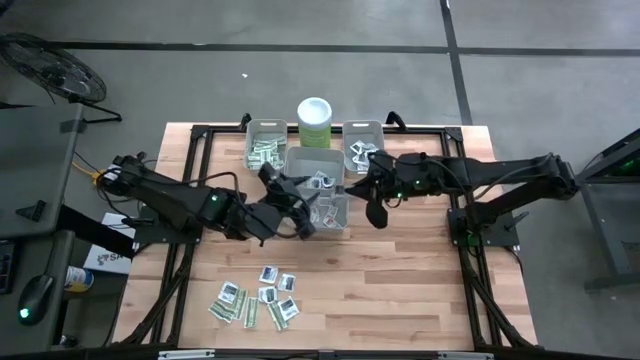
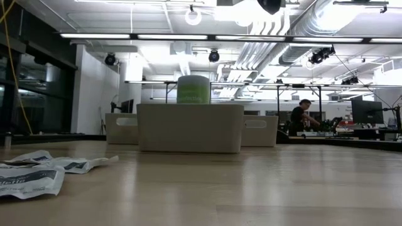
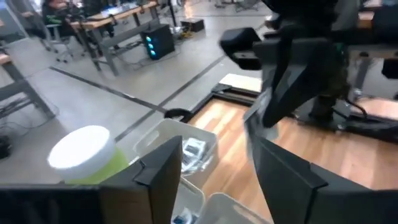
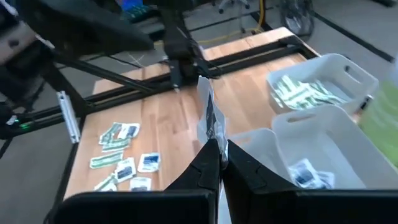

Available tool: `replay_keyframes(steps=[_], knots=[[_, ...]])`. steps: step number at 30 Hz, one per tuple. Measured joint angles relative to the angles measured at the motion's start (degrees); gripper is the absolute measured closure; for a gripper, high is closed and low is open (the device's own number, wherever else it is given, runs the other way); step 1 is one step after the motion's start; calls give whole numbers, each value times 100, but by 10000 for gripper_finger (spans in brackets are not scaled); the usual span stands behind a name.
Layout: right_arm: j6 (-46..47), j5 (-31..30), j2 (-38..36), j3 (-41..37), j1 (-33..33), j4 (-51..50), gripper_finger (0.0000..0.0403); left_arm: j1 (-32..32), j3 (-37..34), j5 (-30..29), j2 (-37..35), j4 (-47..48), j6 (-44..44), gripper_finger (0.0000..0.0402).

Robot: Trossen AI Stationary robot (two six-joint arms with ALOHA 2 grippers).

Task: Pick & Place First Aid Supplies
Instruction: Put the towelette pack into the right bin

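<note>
High view, packets: about nine loose first aid packets [image 1: 256,302] lie flat on the near part of the wooden table [image 1: 400,280], a mix of narrow pale green strips and small white squares with dark print.
High view, bins: four grey plastic bins; the far-left bin [image 1: 266,146] holds green strips, the far-right bin [image 1: 361,150] white squares, and two middle bins [image 1: 320,192] hold a few more.
High view, canister: one pale green canister [image 1: 315,120] with a white lid, upright behind the bins.
High view, arms: left gripper [image 1: 287,190] and right gripper [image 1: 372,205] flank the middle bins.
Low view: crinkled paper packets at the left edge [image 2: 28,176]; smooth bin wall ahead.
Left wrist view: fingers [image 3: 163,168] stand apart, nothing between them.
Right wrist view: fingers [image 4: 205,163] pinch one white square packet [image 4: 209,121], upright above the bins.
</note>
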State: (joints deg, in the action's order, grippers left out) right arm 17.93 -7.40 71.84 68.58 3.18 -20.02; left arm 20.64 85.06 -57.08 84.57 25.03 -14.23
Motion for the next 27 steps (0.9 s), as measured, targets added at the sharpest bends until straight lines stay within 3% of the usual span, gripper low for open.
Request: replay_keyframes(steps=[6, 17, 27], knots=[[133, -106, -320, 0, -406, -759, 402, 0, 2, -331, -355, 961, -542, 200], [-379, -102, -355, 2, -1659, -1919, 403, 2, 2, -227, -653, 3260, -2410, 199], [-1273, 576, 400, 0, -3147, -1964, 403, 576, 2, -694, -653, 4120, -3513, 199]])
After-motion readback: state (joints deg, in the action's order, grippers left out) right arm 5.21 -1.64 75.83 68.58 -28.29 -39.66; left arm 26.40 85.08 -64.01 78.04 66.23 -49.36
